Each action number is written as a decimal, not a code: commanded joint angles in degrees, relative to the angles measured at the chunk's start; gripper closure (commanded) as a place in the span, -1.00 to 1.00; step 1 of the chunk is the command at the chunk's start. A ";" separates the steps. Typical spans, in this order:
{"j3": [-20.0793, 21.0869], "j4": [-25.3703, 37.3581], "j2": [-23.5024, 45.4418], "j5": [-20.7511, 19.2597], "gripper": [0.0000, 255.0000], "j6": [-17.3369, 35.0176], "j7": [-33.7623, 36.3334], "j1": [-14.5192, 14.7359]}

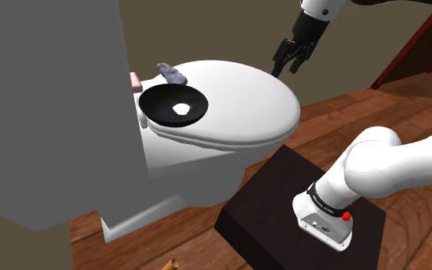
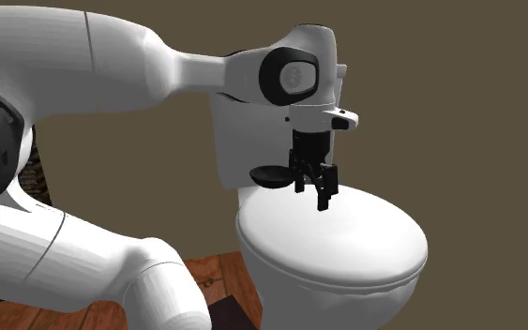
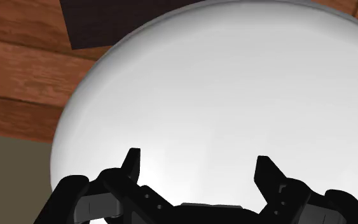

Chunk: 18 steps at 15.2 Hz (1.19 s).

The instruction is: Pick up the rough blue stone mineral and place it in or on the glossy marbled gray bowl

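Nothing's done yet: the stone [image 1: 172, 74] sits untouched on the toilet lid [image 1: 241, 107], right beside the dark bowl [image 1: 151, 100]. Your fingers [image 3: 131, 164] are spread wide and empty, hovering over the lid, well apart from both.

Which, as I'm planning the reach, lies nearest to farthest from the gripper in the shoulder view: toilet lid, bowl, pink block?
1. Toilet lid, beneath the gripper.
2. Black bowl, farther along the lid.
3. Pink block, by the tank.
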 commanded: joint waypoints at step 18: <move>8.69 28.47 35.60 4.60 -1.00 5.68 10.12 4.85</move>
